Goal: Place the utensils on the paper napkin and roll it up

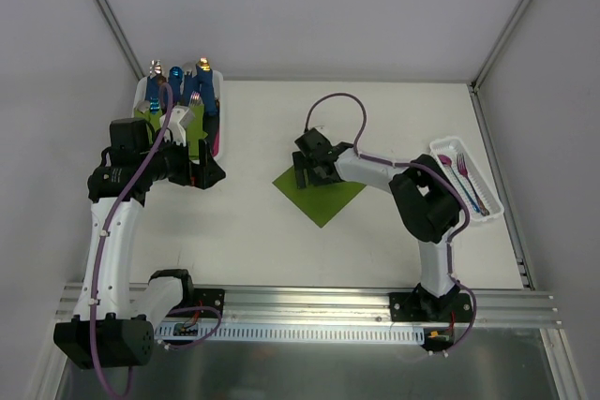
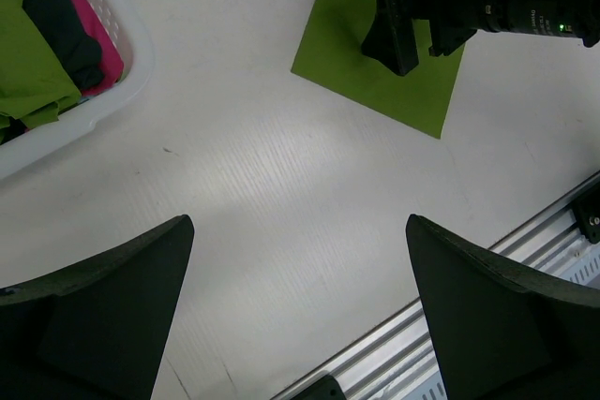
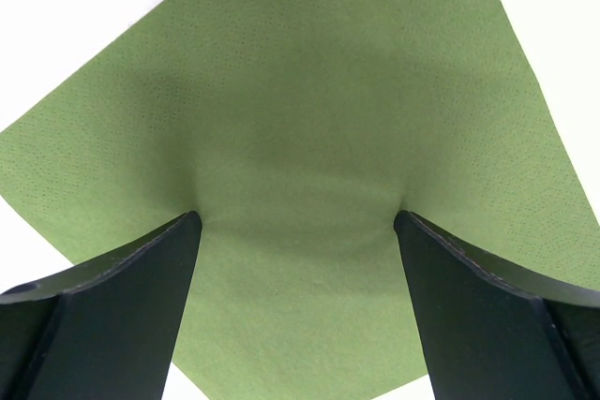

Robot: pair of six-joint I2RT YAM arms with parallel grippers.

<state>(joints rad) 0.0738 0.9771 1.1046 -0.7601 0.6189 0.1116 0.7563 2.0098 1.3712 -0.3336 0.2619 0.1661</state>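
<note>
You have one green napkin lying flat and unrolled near the middle of the surface, turned corner-on to the arms. Two utensils lie side by side in the one narrow white tray at the right edge, well apart from the napkin. At the far left, one white basket holds green and blue bundles with metal utensil ends showing; the exact count is hard to tell. Your right hand is down on the napkin with its fingers spread wide, both tips pressing on the paper and gripping nothing. Your left hand hangs above the bare surface just beside the basket, fingers fully apart and empty.
</note>
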